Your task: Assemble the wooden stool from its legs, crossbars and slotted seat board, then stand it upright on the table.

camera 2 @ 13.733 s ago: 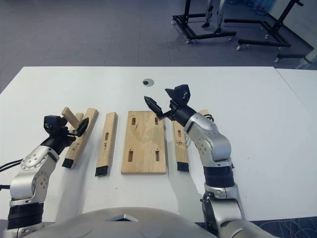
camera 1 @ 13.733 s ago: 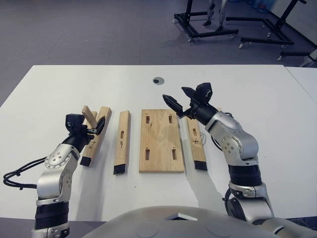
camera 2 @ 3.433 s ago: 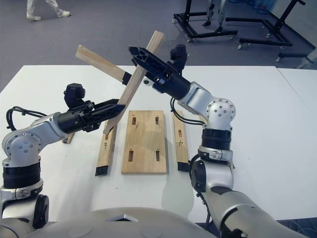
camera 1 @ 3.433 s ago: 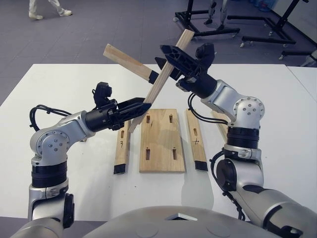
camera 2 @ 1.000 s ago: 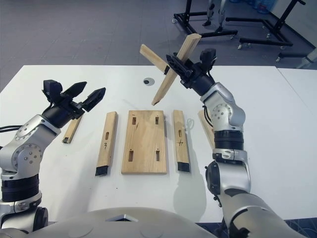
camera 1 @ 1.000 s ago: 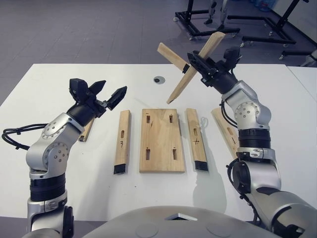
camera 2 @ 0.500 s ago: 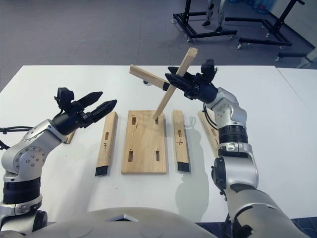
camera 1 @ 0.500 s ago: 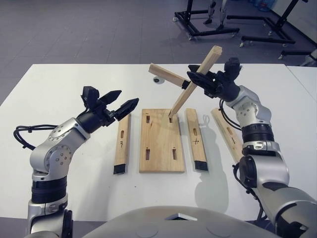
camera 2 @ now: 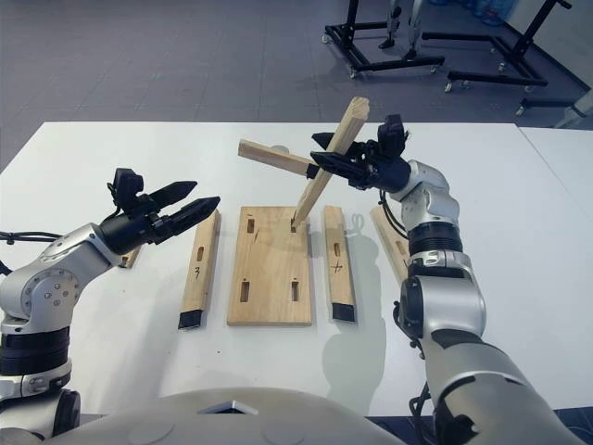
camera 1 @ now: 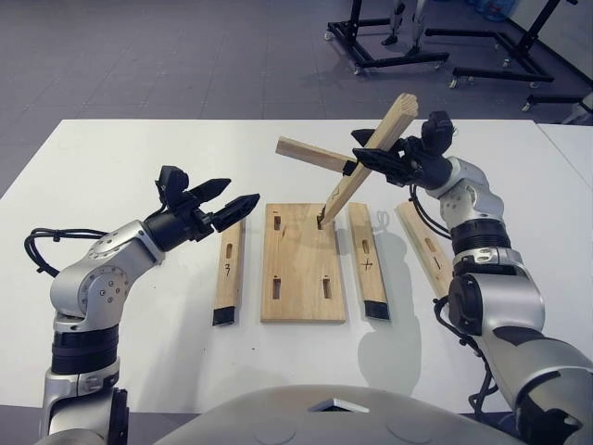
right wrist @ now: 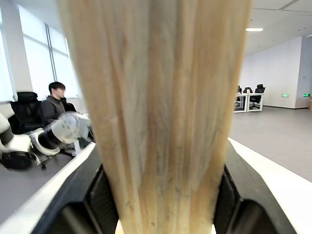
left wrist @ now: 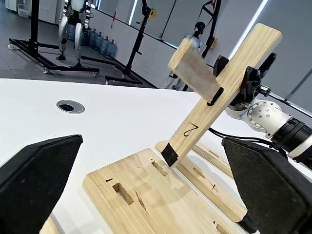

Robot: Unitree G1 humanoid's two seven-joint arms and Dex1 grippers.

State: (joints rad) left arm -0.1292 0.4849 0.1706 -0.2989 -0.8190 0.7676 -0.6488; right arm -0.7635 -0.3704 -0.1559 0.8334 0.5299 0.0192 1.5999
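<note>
Left eye view: the right gripper, right of centre in the upper half, is clamped on the leg with its crossbar. Earlier that leg hung clear above the table; now its black-tipped lower end meets the seat board at the upper-right slot. Its long axis rises from there toward the upper right, steeply tilted, and the crossbar juts toward the upper left. The left gripper, spread wide and holding nothing, has moved closer to the board's left edge.

Right eye view: the leg shows the same tilt, tip on the board.

Left wrist view: the fingers stand wide apart. Beyond them the leg leans, its tip touching the board beside a slot.

Right wrist view: the leg, squeezed between dark fingers, runs from top to bottom of the view, close to the camera.
</note>
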